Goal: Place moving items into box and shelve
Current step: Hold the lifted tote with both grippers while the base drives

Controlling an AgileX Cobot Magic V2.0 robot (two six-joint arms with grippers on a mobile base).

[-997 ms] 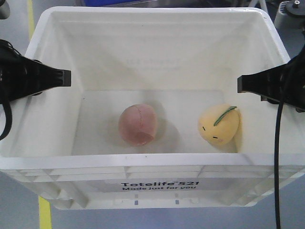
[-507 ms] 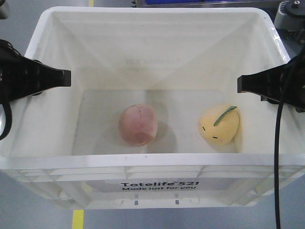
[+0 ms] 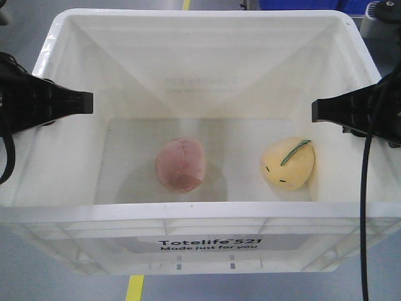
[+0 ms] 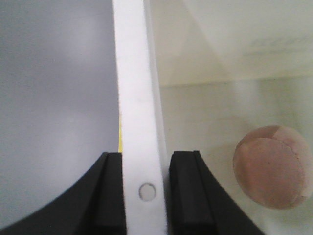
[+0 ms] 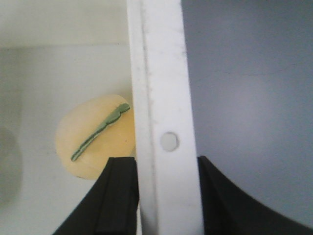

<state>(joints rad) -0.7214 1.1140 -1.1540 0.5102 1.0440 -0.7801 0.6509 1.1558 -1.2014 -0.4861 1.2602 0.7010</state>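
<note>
The white box (image 3: 200, 212), printed "Totelife 521", fills the front view. On its floor lie both moving items: the dusty-pink ball (image 3: 180, 165) in the middle and the yellow fruit (image 3: 288, 163) with its green stripe to the right. My left gripper (image 3: 84, 102) is shut on the box's left rim (image 4: 134, 73), one finger on each side of the wall; the pink ball (image 4: 274, 166) shows inside. My right gripper (image 3: 316, 110) clamps the right rim (image 5: 156, 73) the same way, with the yellow fruit (image 5: 93, 137) just inside.
Grey floor surrounds the box, with a yellow floor line (image 3: 135, 287) under its front edge. A blue bin (image 3: 313, 4) shows past the far rim. A black cable (image 3: 364, 207) hangs from the right arm across the box's right side.
The yellow floor line and the blue shape behind the box have slid to the right in the view. The box, both toys and both grippers keep their places in the frame.
</note>
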